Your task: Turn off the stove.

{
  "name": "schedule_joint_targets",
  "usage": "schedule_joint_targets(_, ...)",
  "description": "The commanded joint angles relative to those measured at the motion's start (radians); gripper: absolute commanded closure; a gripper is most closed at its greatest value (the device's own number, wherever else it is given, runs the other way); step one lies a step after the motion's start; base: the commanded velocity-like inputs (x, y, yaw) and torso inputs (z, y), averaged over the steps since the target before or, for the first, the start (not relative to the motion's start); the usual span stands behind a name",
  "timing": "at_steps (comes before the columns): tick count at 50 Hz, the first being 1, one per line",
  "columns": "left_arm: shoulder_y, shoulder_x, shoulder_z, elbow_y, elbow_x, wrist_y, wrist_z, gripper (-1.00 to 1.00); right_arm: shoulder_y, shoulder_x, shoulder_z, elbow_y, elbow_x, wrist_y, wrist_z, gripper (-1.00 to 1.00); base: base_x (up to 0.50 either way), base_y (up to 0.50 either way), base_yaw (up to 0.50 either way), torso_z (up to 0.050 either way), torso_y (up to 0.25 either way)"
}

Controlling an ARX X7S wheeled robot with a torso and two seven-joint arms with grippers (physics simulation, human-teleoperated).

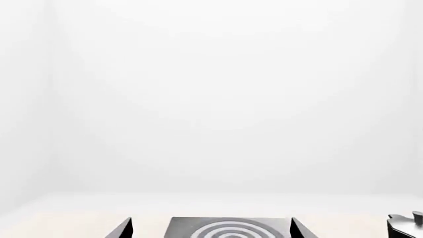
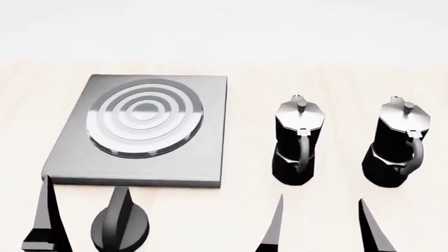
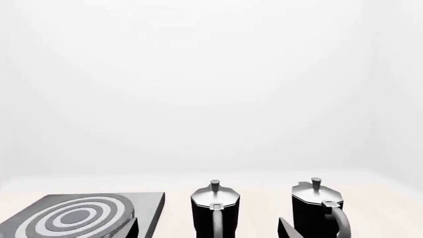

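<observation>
stove point(image 2: 189, 157) flat, burner up; knob point(image 2: 120, 227) ridge points at it. left gripper point(image 2: 84, 202) spread wide, clear of knob, right gripper point(image 2: 318, 218) wide too

Bright flat render, sharp focus, shadows faint, background washed-out white.

The stove point(image 2: 144, 131) lies flat on the pale table — a square grey metal plate with a ringed round burner. Its small black knob point(image 2: 120, 227) sits just in front.
</observation>
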State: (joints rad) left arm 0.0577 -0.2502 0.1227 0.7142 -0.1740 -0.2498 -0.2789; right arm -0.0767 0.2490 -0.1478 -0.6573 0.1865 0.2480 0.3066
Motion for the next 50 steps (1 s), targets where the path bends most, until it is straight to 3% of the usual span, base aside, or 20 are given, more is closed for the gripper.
schedule_joint_targets(1, -0.001, -0.010, 0.009, -0.007, -0.005, 0.003, -0.008, -1.00, 0.001, 0.008, -0.009, 0.003, 0.003, -0.003, 0.010, -1.00, 0.00, 0.00, 0.00, 0.000, -0.102)
schedule_joint_targets(50, 0.000, -0.039, 0.034, -0.026, -0.020, 0.022, -0.040, -1.00, -0.004, 0.038, -0.032, 0.014, 0.024, -0.034, 0.037, -1.00, 0.00, 0.00, 0.00, 0.000, -0.102)
